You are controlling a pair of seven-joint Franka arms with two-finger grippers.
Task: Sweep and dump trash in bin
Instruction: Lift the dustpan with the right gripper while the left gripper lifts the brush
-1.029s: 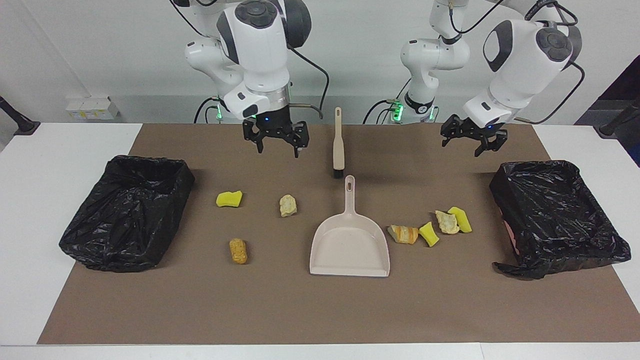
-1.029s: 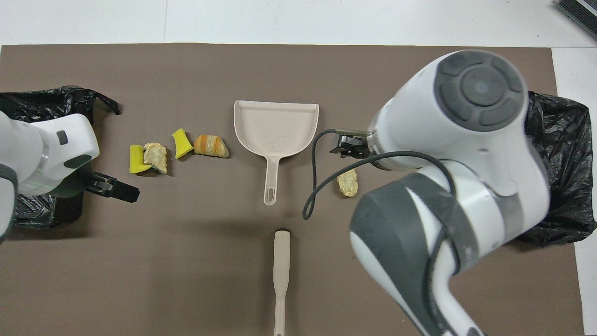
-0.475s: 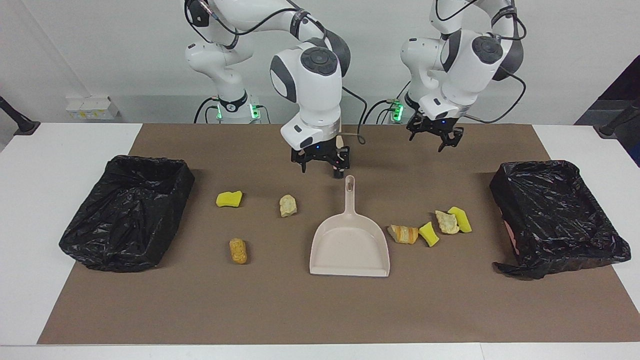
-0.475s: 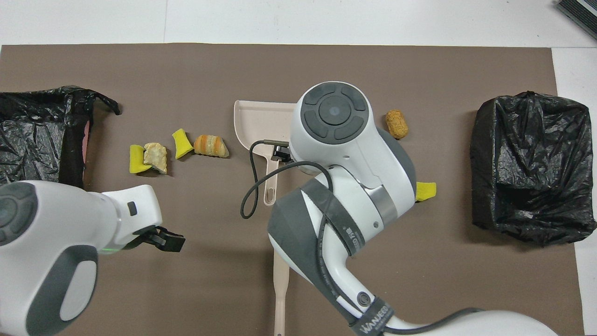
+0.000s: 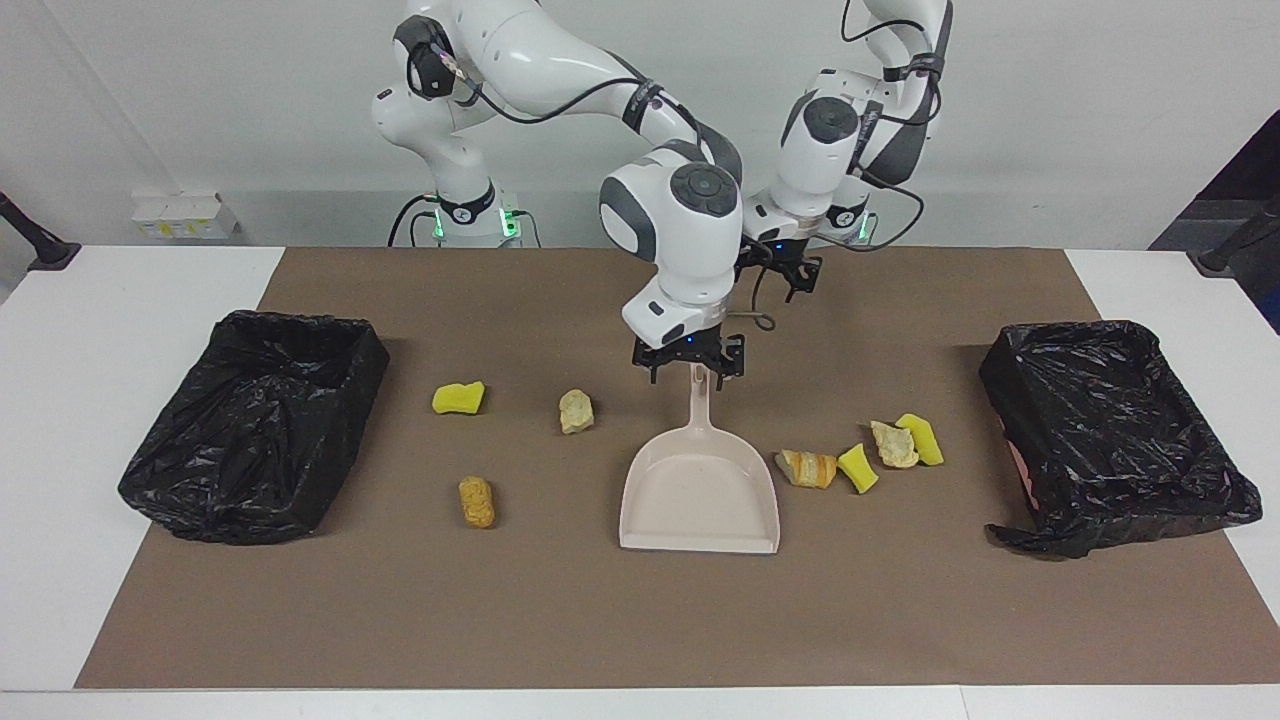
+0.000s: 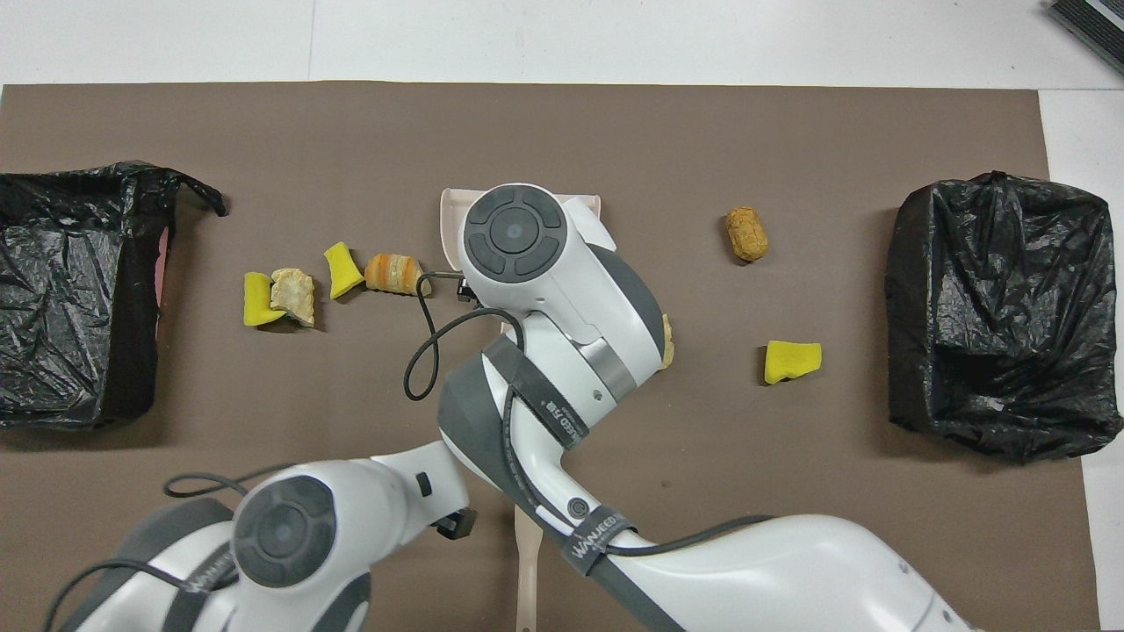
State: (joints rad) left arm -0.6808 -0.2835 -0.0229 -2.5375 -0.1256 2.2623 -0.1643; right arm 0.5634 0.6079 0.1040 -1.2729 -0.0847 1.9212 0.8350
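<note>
Nothing has been swept yet, as far as I can judge: every scrap lies loose on the brown paper mat [image 5: 640,620] and the beige plastic dustpan [image 5: 700,490] sits flat in the middle of it, empty, its handle pointing toward the robots. The right gripper [image 5: 690,362] is over the tip of that handle with its fingers spread wide; they have not closed on it, and whether they touch it I can't make out. The left gripper [image 5: 785,275] hangs over the mat close to the robots, fingers also apart and holding nothing. It is to the left of the beige long-handled brush [image 6: 528,562], of which only the handle end peeks out under the arms in the overhead view.

The trash is split into two lots. Toward the left arm's end, beside the dustpan, lie an orange-striped bread lump [image 5: 806,468], a yellow sponge chunk [image 5: 857,468], a pale crusty lump [image 5: 892,445] and another yellow sponge piece [image 5: 921,438]. Toward the right arm's end sit a yellow sponge wedge [image 5: 459,398], a pale bread chunk [image 5: 575,411] and a tan ridged roll [image 5: 476,501].

Two black-bag-lined bins, one at the left arm's end [image 5: 1110,435] and one at the right arm's end [image 5: 255,425], wait for the load. So the tools are not yet gripped, and the sweeping and dumping remain
</note>
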